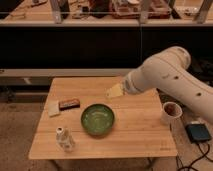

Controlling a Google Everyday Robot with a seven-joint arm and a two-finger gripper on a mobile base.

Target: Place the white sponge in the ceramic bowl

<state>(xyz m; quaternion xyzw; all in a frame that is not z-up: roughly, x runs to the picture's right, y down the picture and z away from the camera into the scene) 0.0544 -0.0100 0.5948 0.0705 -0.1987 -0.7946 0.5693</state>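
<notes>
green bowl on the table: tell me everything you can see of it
The green bowl is round, shallow, glossy like glazed ceramic, with a darker rim. It sits upright near the middle of the wooden table, nothing inside or touching it. In the view, the brown block lies up-left, a small bottle lower-left. The tool hovers up-right of it, apart, holding nothing.

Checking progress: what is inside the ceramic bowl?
The ceramic bowl is empty, its green inside fully uncovered. The white sponge lies on the table; the gripper hangs behind the bowl.
</notes>
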